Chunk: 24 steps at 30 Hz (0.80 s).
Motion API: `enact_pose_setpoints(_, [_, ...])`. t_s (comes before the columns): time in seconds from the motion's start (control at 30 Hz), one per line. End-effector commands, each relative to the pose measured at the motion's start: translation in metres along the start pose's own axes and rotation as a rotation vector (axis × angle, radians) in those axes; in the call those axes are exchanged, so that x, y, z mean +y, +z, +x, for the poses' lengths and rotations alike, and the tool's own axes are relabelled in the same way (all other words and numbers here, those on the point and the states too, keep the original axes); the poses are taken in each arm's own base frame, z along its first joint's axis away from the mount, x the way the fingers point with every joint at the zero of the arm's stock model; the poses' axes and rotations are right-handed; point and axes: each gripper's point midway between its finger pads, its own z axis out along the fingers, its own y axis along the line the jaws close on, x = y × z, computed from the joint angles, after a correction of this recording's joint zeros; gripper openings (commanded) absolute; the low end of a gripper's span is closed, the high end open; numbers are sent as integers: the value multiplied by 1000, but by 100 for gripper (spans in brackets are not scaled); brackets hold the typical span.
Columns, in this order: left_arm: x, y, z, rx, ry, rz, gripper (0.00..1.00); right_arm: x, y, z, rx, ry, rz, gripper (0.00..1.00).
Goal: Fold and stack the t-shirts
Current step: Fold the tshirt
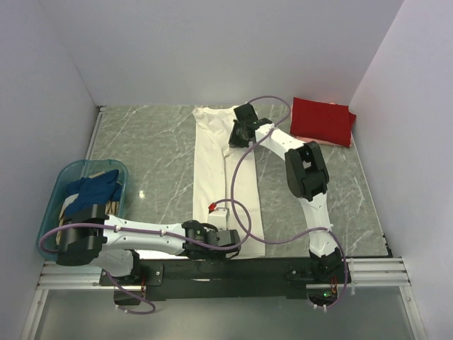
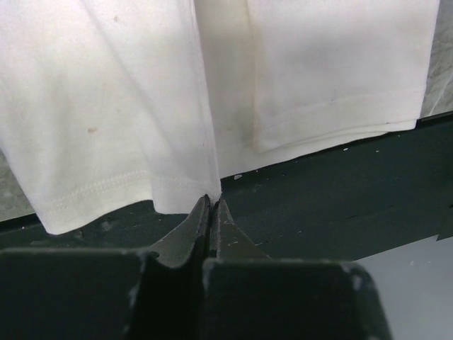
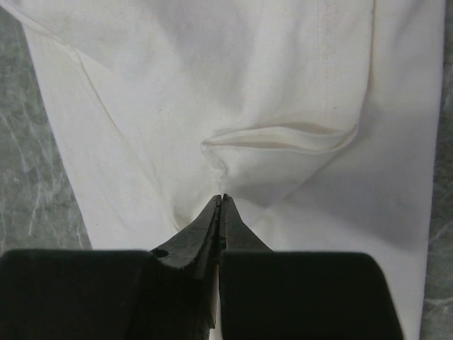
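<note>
The cream-white t-shirt lies as a long strip down the middle of the table, its sides folded in. My left gripper is at its near end. In the left wrist view the jaws are shut on the edge of the hem, which hangs over the dark front rail. My right gripper is at the far end. In the right wrist view it is shut on a puckered bit of white cloth below a sleeve fold. A folded red t-shirt lies at the far right.
A teal plastic basket stands at the left edge, holding a dark blue shirt and tan cloth. White walls close in the marble table on three sides. The black front rail runs along the near edge.
</note>
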Motion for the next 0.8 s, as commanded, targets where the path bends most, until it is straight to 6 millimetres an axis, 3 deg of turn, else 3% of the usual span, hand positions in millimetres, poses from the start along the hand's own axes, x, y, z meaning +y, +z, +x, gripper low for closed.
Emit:
enact_pose_setpoints(0.0, [-7,-7,-2,-16,-27,43,1,18,-39,-40,-119,-2,-44,0])
enact_pose_setpoints(0.23, [-6,-7,-2,-15,-31,51,1,12,-49,-49,-139,12,-46,0])
enact_pose_setpoints(0.37, [-5,-7,-1,-14,-30,48,1,11,-47,-45,-119,7,-52,0])
enact_pose_setpoints(0.5, [-8,-7,-2,-16,-31,55,1,15,-43,-38,-113,-14,-37,45])
enact_pose_setpoints(0.6, [-8,-7,-3,-18,-30,54,1,14,-33,-34,-94,-23,-18,56])
enact_pose_setpoints(0.77, [-8,-6,-2,-16,-32,56,1,19,-14,-22,-58,-47,-5,59])
